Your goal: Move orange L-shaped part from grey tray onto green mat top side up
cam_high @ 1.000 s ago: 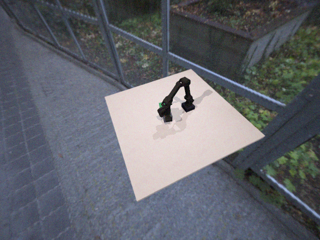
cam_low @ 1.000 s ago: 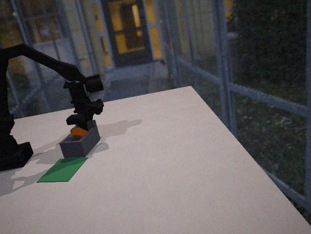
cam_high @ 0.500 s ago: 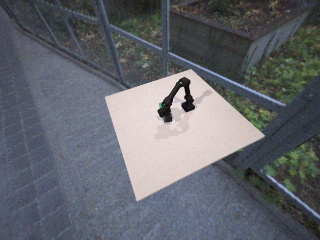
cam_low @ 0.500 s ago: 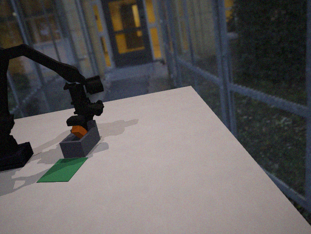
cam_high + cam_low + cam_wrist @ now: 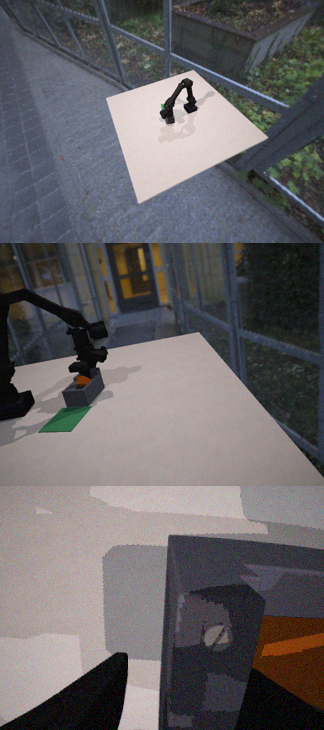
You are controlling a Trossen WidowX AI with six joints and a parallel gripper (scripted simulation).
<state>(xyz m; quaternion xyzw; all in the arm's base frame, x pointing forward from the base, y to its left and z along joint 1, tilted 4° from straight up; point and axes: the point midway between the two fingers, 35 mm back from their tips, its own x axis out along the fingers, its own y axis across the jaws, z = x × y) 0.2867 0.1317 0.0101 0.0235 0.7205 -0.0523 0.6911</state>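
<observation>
1. Pressing down at the far end of the grey tray point(image 5: 83, 394) with the gripper point(image 5: 83, 371), jaws part spread, gripping nothing.
2. Tilting up in the pocket: orange part point(image 5: 83, 380).
3. Lying just beside the tray: green mat point(image 5: 65, 419).

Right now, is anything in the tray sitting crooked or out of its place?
Yes. The orange part is tilted, one end raised above the grey tray instead of lying flush in its pocket. The gripper is down on it, jaws partly open, not pinching it.
</observation>
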